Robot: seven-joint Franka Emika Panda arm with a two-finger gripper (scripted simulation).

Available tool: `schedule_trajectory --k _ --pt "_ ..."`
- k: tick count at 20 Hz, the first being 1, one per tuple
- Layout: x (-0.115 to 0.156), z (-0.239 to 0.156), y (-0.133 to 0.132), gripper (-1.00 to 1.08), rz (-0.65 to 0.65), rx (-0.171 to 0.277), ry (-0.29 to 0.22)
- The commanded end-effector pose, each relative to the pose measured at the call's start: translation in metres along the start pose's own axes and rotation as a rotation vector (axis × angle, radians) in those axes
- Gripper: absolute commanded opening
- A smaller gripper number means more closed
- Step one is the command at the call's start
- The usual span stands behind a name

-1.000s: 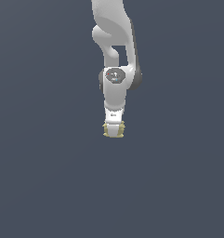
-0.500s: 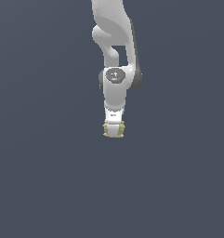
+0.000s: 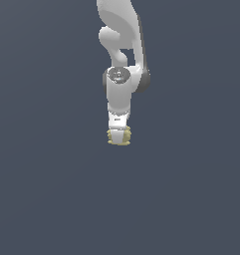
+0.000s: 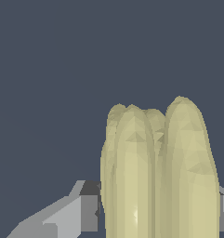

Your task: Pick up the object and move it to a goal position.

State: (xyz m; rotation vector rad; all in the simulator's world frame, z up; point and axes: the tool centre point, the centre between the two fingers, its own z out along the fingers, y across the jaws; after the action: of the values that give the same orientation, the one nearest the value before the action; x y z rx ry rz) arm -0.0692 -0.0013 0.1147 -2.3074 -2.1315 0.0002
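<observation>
The object [image 3: 119, 136] was a matte tan-yellow, its ridged lobes shaded paler along the crests and duller olive in the grooves. The gripper [image 3: 118, 133] was white, its fingers [image 4: 71, 214] light grey with a dark grey patch. The arm [image 3: 122, 55] was white with dark grey joints. The background [image 3: 42, 174] was plain slate blue-grey.

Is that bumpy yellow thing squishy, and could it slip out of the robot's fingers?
The lumpy tan-yellow object probably is stiff: its ridged lobes keep their shape between the white gripper. Its matte surface suggests decent grip, though the rounded lobes might let it twist or slip. Set down, it could roll.
</observation>
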Motion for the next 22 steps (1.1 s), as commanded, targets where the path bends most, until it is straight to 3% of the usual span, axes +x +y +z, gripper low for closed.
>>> schedule_trajectory --k 1,8,22 --pt "-0.010 -0.012 -0.001 -1.00 0.000 -0.001 0.000" --pt "-0.052 -0.065 -0.005 -1.00 0.000 -0.001 0.002" --pt "-0.163 -0.204 -0.015 -1.00 -0.001 -0.002 0.005"
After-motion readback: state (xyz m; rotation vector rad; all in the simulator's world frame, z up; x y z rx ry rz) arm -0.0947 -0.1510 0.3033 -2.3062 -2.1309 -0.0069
